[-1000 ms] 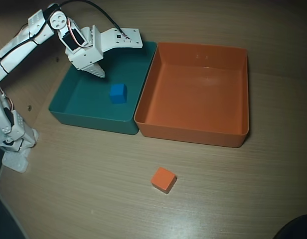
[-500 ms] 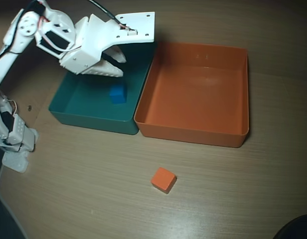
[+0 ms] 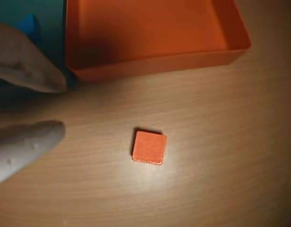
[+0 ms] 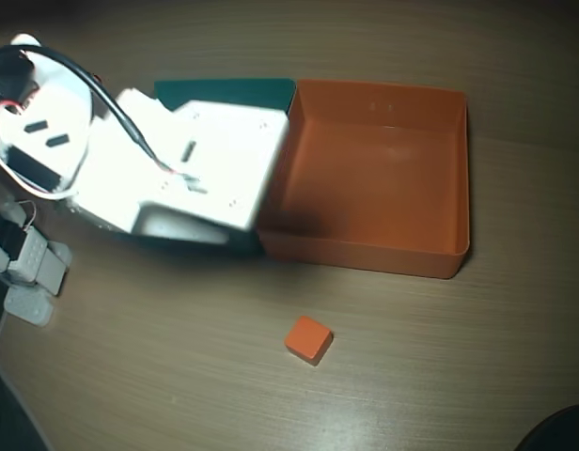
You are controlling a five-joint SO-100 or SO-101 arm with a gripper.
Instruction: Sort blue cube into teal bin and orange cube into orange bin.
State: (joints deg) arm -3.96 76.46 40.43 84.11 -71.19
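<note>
Wrist view shows the gripper (image 3: 58,106) with its fingers apart and empty, aimed toward the orange cube (image 3: 149,147) lying on the table (image 3: 221,156) before the orange bin (image 3: 150,38), probably to grasp it next.

One orange cube (image 4: 308,339) on the table (image 4: 412,376), one blue cube (image 3: 28,24) seen only in the wrist view, one orange bin (image 4: 376,246), one teal bin (image 4: 224,92) mostly hidden overhead, one arm (image 4: 167,169) with one gripper (image 3: 53,106).
</note>
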